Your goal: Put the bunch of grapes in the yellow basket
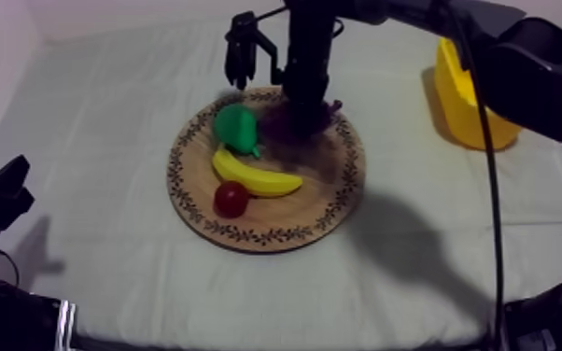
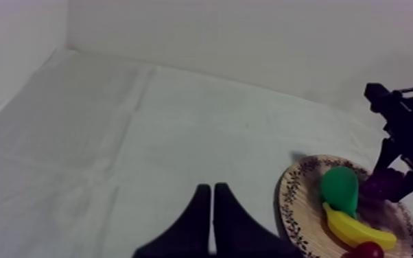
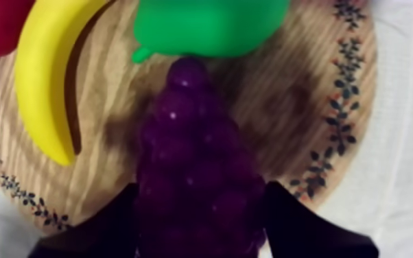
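Table (image 1: 107, 140): covered with a grey-white cloth, it bore everything else.
Board (image 1: 327, 201): round and wooden, it lay in the middle and held all four fruits.
Basket (image 1: 467, 107): the yellow basket stood well apart from the board, at the right arm's side, with nothing showing inside.
Right gripper (image 3: 202, 219): it was down over the board's far part, its fingers pressed against either side of the grapes, grasping them.
Left gripper (image 2: 211, 206): it sat low at its own side, away from the board, fingers clenched together on nothing.
Banana (image 1: 255, 175): it lay between the pear and the red fruit.
Grapes (image 3: 199, 158): they were on the board, tip just beside the pear; whether they were raised at all, I could not tell.
Pear (image 1: 235, 126): green, it sat near the rim.
Red fruit (image 1: 231, 198): it touched the banana.
Progress: the grasp looked made; the lift, the carry to the basket and the drop were left.
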Controlling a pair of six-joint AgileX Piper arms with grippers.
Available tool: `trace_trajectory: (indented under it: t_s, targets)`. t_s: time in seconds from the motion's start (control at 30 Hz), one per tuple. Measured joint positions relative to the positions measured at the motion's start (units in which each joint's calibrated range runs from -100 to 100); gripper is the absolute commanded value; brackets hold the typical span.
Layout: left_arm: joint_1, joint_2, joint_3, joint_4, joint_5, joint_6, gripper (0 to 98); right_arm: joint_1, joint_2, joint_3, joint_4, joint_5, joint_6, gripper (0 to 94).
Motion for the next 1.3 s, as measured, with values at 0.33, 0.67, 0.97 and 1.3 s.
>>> trace_trajectory:
  t_s: [0.33, 0.67, 0.97, 1.3]
  targets:
    - [0.0, 0.0, 0.0, 0.00, 0.0, 0.0, 0.1, 1.4, -5.9, 0.1, 1.0, 1.1, -1.0, 28.0]
    - [0.0, 0.0, 0.0, 0.00, 0.0, 0.0, 0.1, 3.0, -13.2, 3.2, 1.4, 1.1, -2.4, 28.7]
    - [0.0, 0.0, 0.0, 0.00, 0.0, 0.0, 0.1, 5.0, -19.7, 4.9, 1.4, 1.2, -4.9, 28.7]
    - [0.0, 0.0, 0.0, 0.00, 0.0, 0.0, 0.1, 9.0, -25.9, 6.2, 2.3, 1.3, -8.0, 28.5]
